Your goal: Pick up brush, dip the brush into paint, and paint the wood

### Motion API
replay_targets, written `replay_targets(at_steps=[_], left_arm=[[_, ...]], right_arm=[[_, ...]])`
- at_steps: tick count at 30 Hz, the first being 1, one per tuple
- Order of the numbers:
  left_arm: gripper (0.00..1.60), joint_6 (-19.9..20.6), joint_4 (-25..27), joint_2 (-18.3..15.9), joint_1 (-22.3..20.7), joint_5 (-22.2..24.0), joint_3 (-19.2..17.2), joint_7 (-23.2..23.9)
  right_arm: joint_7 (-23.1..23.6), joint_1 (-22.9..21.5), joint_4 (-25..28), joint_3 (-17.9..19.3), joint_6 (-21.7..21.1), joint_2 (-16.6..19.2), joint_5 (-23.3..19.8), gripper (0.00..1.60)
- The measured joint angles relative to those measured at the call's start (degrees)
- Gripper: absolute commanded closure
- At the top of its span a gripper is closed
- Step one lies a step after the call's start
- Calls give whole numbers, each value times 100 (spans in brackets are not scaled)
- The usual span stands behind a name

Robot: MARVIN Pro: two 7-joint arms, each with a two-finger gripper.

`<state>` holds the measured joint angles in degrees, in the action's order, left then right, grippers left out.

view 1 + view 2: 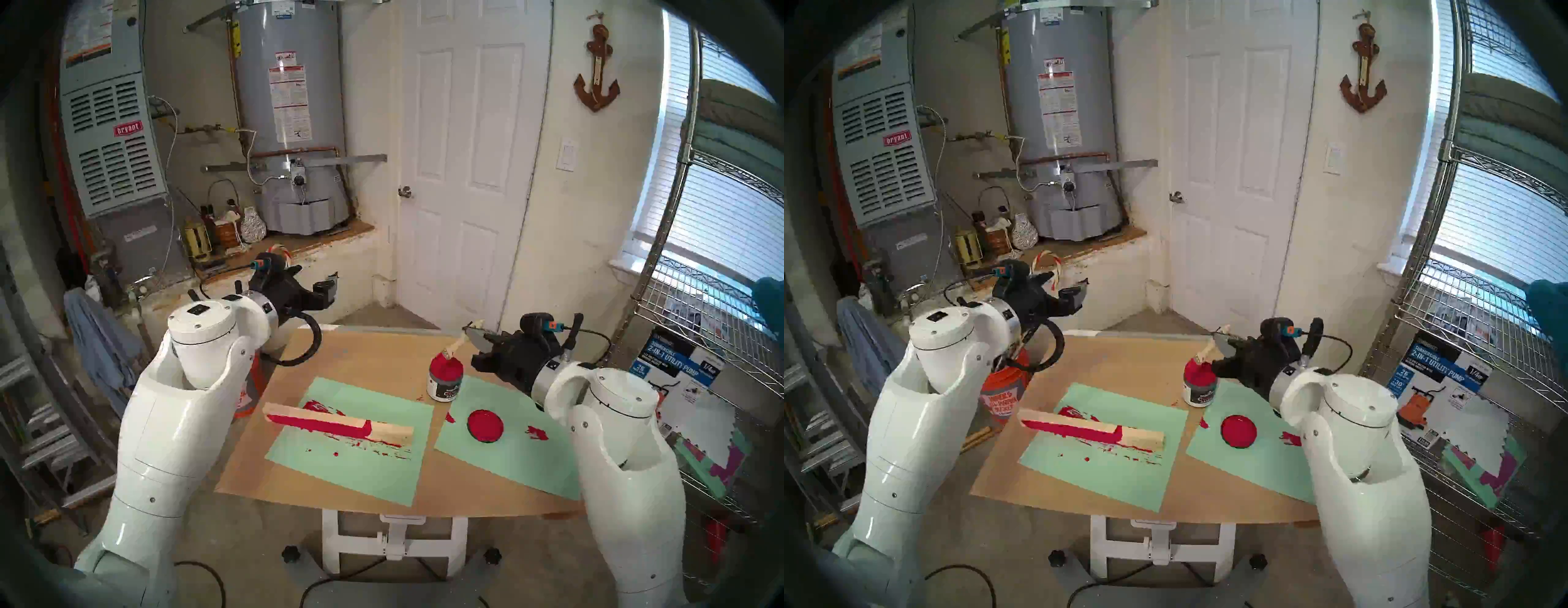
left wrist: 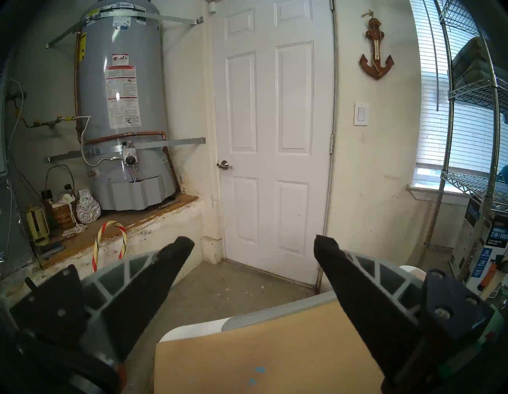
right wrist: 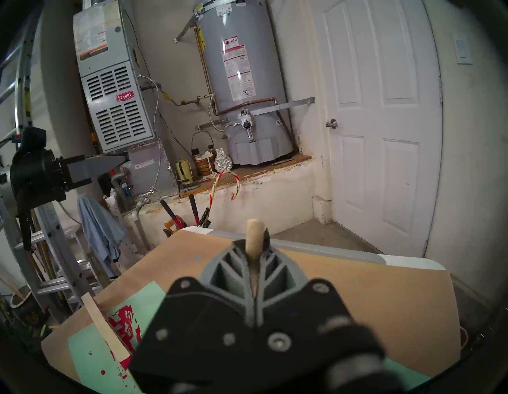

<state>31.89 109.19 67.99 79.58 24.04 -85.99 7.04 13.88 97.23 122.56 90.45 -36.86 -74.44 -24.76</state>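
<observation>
dip | right hand (image 1: 474, 335) clamped on brush (image 1: 455, 346), bristles in paint (image 1: 445, 368) near tabletop (image 1: 373, 352) far edge | I'd lift straight, wipe on rim | wood (image 1: 339, 422) front-left | left hand (image 2: 253, 245) wide, idle

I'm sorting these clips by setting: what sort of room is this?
Most likely a home garage or utility room: a grey water heater and a furnace stand by the back wall, and wire shelving with boxed goods lines the right side.
</observation>
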Motion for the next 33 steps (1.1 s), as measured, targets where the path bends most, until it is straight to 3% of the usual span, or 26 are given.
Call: replay_targets(at_steps=[33], left_arm=[[0,0,0,0,0,0,0,0]], right_arm=[[-22,-24,-29,328,-193,-262,-391,160]])
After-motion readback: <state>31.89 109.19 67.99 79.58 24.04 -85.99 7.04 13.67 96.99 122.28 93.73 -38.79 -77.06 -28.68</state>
